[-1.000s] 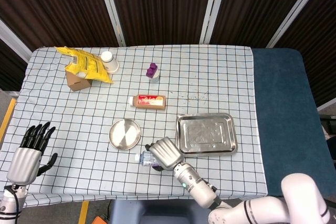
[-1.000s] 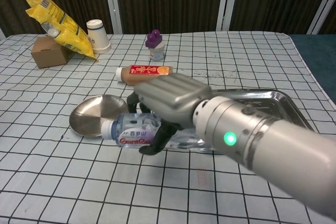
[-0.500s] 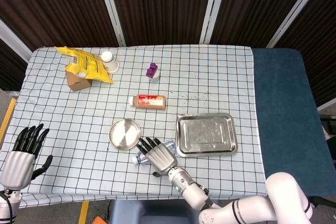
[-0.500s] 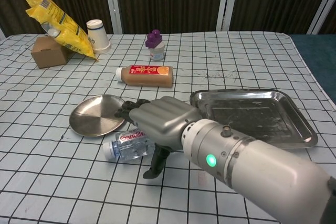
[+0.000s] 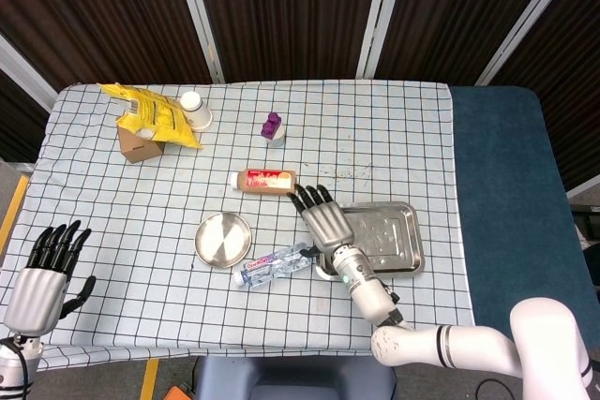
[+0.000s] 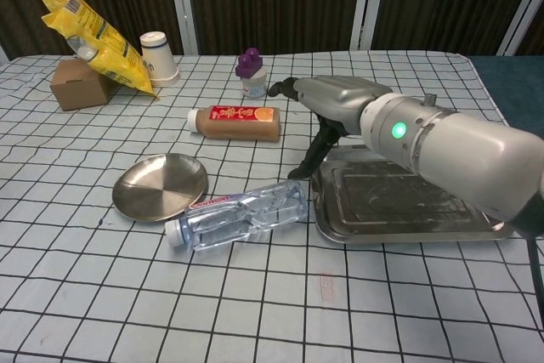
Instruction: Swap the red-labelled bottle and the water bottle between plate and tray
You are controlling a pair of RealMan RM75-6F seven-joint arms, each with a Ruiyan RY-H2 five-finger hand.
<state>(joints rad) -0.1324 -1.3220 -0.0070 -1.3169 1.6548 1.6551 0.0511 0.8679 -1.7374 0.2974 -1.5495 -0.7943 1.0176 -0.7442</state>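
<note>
- So a second ago the right hand [image 6: 327, 95] was wrapped over the water bottle [image 6: 240, 214]; now it's let go and moved away, toward the red-labelled bottle [image 6: 235, 121]. The water bottle rolled a bit and now lies on its side on the cloth.
- Right hand is holding nothing, fingers stretched out flat and apart, thumb hanging down. It hovers over the far-left corner of the tray [image 6: 408, 210].
- Water bottle sits below and left of that hand, between the plate [image 6: 160, 186] and the tray, base end just beside the tray's rim. So it's in neither spot yet.
- Red-labelled bottle lies just past the fingertips, on bare cloth too.
- My read: swap is half-started at best. Next move is probably closing on the red one.
- Room: open cloth around both bottles; watch the tray lip under the palm.
- Left hand [image 5: 42, 274] is way off at the table's near-left edge, fingers apart, holding nothing.
</note>
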